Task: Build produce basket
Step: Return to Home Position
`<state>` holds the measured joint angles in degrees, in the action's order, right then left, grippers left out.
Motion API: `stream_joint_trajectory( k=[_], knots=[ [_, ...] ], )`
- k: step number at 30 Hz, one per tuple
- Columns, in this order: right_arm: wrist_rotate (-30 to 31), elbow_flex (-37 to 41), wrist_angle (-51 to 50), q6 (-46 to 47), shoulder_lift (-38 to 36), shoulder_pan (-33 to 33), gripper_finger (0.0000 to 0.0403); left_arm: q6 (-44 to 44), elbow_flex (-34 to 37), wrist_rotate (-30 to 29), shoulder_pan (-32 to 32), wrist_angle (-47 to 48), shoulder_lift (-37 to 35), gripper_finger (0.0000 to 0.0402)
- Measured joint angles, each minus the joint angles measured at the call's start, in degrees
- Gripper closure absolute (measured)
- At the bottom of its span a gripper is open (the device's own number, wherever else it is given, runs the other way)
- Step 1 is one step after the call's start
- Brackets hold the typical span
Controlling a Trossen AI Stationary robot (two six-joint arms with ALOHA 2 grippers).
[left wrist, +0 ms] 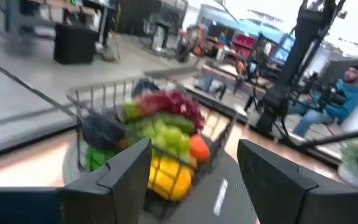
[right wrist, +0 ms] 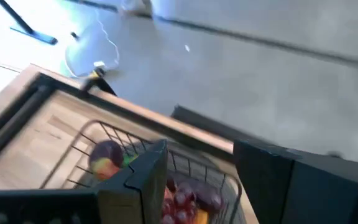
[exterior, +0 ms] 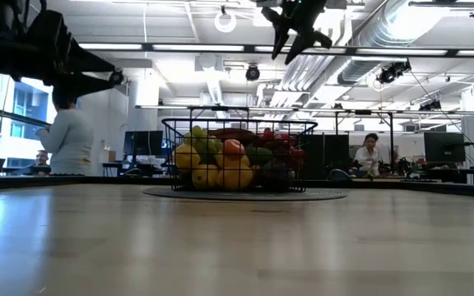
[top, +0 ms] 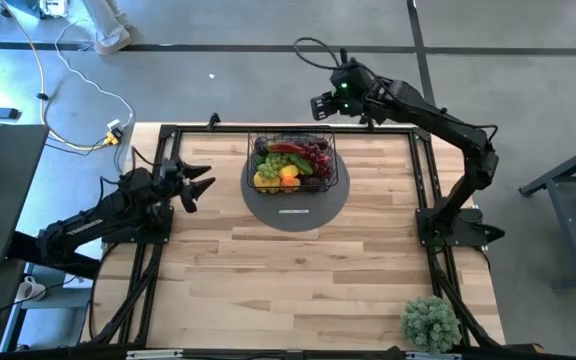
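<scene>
Lying beside left tool [top: 201, 187], near right tool [top: 320, 106]: basket [top: 290, 134] w/ produce [top: 288, 166].

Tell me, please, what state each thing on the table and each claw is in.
basket: upright on the grey mat, full.
produce: piled inside the basket.
grey mat: flat under the basket.
left claw: open, empty, beside the basket, apart.
right claw: open, empty, raised over the table edge.
potted plant: upright at a corner on the right arm's side.
</scene>
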<state>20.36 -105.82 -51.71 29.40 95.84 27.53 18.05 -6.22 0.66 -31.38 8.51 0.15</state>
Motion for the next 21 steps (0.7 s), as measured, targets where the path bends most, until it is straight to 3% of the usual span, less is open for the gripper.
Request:
stream_joint_trajectory(
  k=[12,17,21],
  knots=[
    [1.55,0.47,0.45,-12.86,-12.82,-0.94,0.0237,0.42,2.74,5.59,0.01,-2.62,0.54,0.0172],
    [9.88,9.87,1.19,-13.77,-22.83,-4.73,0.0237,4.03,2.74,10.68,0.04,-2.53,0.56,0.0172],
    [10.71,21.03,6.69,-12.84,-32.28,-7.07,0.0237,5.81,2.74,10.97,0.04,-2.53,0.56,0.0172]
  ],
)
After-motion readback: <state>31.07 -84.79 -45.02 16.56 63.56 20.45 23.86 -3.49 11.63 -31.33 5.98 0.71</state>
